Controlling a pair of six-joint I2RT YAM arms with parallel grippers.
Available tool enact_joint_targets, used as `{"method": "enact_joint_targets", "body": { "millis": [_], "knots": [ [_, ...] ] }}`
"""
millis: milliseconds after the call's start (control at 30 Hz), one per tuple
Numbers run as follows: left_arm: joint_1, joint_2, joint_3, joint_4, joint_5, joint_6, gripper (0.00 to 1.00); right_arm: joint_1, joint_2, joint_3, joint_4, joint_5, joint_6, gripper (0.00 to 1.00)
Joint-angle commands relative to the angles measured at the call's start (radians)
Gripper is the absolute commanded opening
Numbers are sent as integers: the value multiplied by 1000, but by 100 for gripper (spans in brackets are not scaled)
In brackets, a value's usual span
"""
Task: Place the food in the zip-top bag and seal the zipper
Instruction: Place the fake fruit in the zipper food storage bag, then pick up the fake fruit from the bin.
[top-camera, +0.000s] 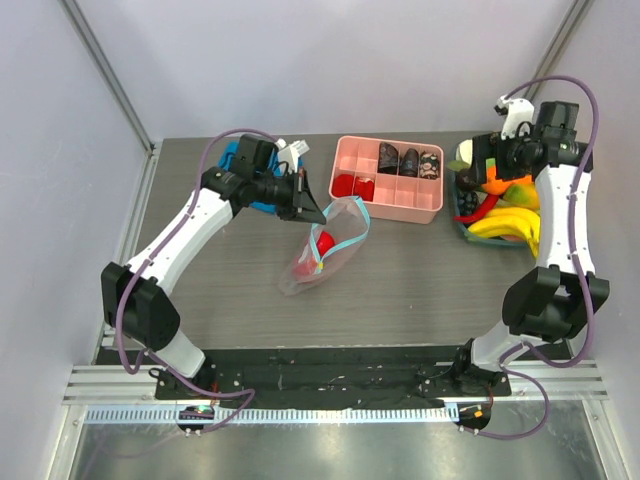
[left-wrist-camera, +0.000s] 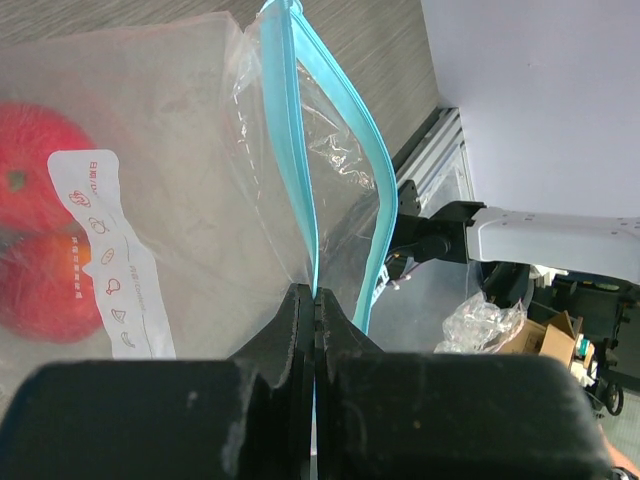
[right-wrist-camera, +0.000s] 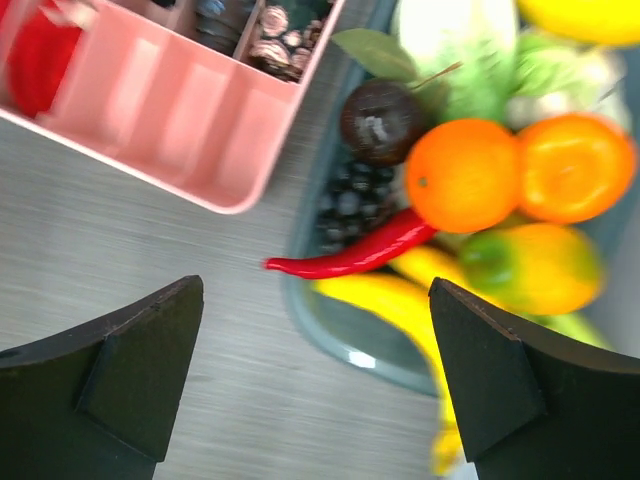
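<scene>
- So, left fingers (left-wrist-camera: 314, 305) are clamped tight on the bag (top-camera: 322, 252), right at the zipper (left-wrist-camera: 298, 150), pinching one side of the mouth.
- The bag sits mid-worktop (top-camera: 420, 290). Its mouth end is lifted toward the far side by that grip, and the bottom rests on the wood.
- The mouth is gaping: in the left wrist view the two teal strips bow well apart.
- Two red pieces (left-wrist-camera: 40, 240) are already inside, down at the bottom, partly behind the white label (left-wrist-camera: 110, 250).
- Right fingers (top-camera: 480, 160) are spread wide with nothing between them. They hover above the tray (right-wrist-camera: 330, 335) at the far right of the worktop.
- The tray is piled up with two oranges (right-wrist-camera: 460, 175), a red chili (right-wrist-camera: 350, 255), bananas (top-camera: 510, 225) and a dark grape cluster. The green stuff behind is too blurry to name.
- The pink box (top-camera: 390, 205) sits just beside the tray, between it and the bag. It has something red in its left part and dark bits in the small compartments.
- A blue cloth (top-camera: 235, 160) peeks out behind the left arm at the far left.
</scene>
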Motion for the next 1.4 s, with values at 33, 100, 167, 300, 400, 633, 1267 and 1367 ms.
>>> {"method": "enact_joint_targets", "body": {
  "millis": [33, 100, 167, 300, 400, 633, 1267, 1367],
  "knots": [
    [-3, -42, -8, 50, 6, 3, 0, 7, -13, -17, 89, 121, -418, 100],
    [-3, -39, -8, 53, 9, 3, 0, 16, -17, -81, 182, 173, -527, 100],
    [-3, -36, -13, 58, 10, 3, 0, 27, -13, -115, 239, 231, -584, 100],
    [-3, -30, -33, 67, 25, -12, 0, 38, 16, -172, 325, 264, -693, 100],
    [-3, -22, -28, 63, 35, -15, 0, 45, 45, -201, 360, 291, -733, 100],
    [-3, -16, -22, 55, 35, -9, 0, 65, 124, -215, 436, 337, -761, 100],
    [-3, 12, 2, -11, 32, 31, 0, 77, 222, -262, 521, 412, -818, 95],
    [-3, 13, 3, -10, 25, 31, 0, 77, 208, -271, 522, 416, -822, 84]
  ]
}}
